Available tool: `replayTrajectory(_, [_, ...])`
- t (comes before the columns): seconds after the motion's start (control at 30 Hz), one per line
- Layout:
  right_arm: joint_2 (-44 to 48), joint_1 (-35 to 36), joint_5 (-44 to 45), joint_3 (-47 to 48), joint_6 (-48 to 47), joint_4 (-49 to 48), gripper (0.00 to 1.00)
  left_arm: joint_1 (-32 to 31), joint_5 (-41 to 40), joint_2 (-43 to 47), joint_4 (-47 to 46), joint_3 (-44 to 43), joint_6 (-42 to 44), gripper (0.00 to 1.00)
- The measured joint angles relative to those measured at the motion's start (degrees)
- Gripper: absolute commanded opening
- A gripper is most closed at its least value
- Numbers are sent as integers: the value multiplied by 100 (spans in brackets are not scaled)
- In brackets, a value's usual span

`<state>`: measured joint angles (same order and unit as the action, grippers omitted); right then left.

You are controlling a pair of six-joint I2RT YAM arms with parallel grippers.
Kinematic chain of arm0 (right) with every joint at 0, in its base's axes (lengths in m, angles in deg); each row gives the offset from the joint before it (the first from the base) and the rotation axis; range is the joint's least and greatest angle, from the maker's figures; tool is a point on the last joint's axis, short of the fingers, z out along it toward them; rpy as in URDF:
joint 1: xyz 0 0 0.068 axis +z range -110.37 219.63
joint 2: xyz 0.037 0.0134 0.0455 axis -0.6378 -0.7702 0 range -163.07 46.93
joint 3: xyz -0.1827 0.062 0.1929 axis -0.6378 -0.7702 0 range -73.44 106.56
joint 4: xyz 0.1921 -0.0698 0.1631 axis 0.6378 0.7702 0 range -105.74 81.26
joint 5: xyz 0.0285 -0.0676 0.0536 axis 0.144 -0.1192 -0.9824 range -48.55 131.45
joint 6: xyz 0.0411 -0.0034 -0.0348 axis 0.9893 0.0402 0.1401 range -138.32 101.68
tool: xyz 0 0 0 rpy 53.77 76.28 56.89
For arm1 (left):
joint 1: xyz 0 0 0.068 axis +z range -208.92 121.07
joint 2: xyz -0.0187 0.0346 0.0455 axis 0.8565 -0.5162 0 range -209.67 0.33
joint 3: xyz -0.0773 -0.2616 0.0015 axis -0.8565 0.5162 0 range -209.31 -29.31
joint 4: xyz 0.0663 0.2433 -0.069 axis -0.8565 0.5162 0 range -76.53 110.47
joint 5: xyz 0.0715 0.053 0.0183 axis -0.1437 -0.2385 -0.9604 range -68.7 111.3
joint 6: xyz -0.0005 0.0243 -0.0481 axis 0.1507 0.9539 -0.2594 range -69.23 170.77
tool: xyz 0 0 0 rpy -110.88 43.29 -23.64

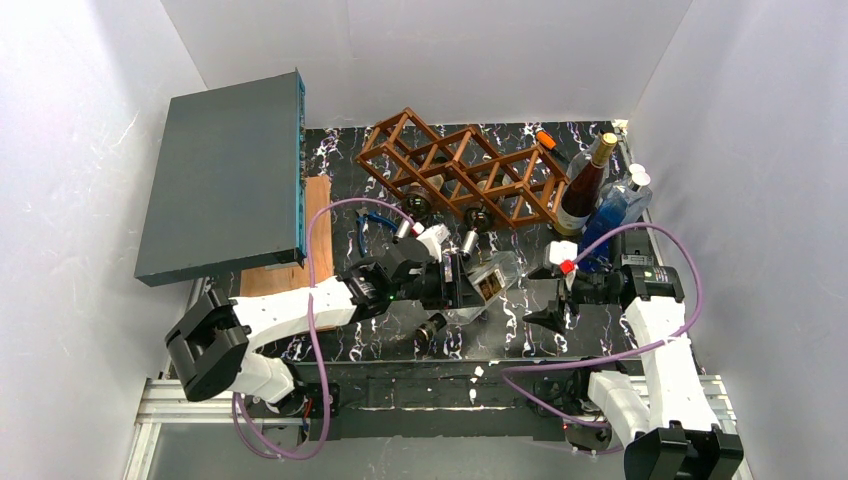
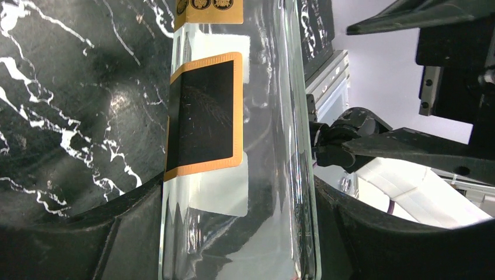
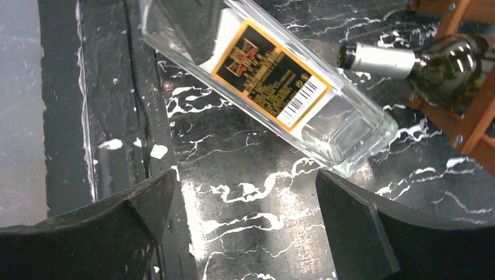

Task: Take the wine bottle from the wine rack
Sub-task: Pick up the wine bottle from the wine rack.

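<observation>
The clear wine bottle (image 1: 490,278) is found out of the wine rack (image 1: 460,165), lying just in front of it over the black marble table (image 1: 390,345). Its body is pinched by the left gripper (image 1: 455,285). The right gripper (image 1: 548,318) is spread wide, near the bottle's base but apart from it.

- Left arm (image 1: 290,308): glossy white shell links joined by chunky black motor housings.
- Right arm (image 1: 655,335): built the same way, with white links and rounded black joints.
- A thin purple cable (image 1: 318,370) runs in a loose loop along the left arm. A second purple cable (image 1: 698,290) curves beside the right arm.
- Left claw (image 2: 239,233): two broad matte black fingers (image 2: 87,239) with angled inner faces.
- Right claw (image 3: 245,192): two matte black, wedge-shaped fingers (image 3: 117,227), flecked with pale scuffs.
</observation>
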<state>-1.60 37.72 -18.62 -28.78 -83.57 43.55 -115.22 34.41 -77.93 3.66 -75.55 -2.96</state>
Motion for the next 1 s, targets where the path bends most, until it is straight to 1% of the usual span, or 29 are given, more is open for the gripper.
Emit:
replayTrajectory(0.13, [-92, 0, -157, -2, -1292, 577, 100, -66, 9, -127, 188, -39, -175, 0])
replayTrajectory(0.23, [-221, 2, -280, -4, -2072, 837, 100, -111, 50, -297, 330, -149, -291, 0])
replayTrajectory(0.47, [-662, 101, -472, -79, -3274, 973, 100, -177, 197, -678, 437, -361, -568, 0])
replayTrajectory(0.6, [-785, 291, -470, -177, -3565, 863, 100, -181, 330, -881, 450, -527, -723, 0])
replayTrajectory(0.77, [-1060, 643, -420, -238, -3694, 533, 100, -184, 570, -1104, 444, -730, -896, 0])
replayTrajectory(1.0, [-1226, 1071, -227, -240, -3418, -221, 100, -186, 767, -1250, 442, -824, -1045, 0])
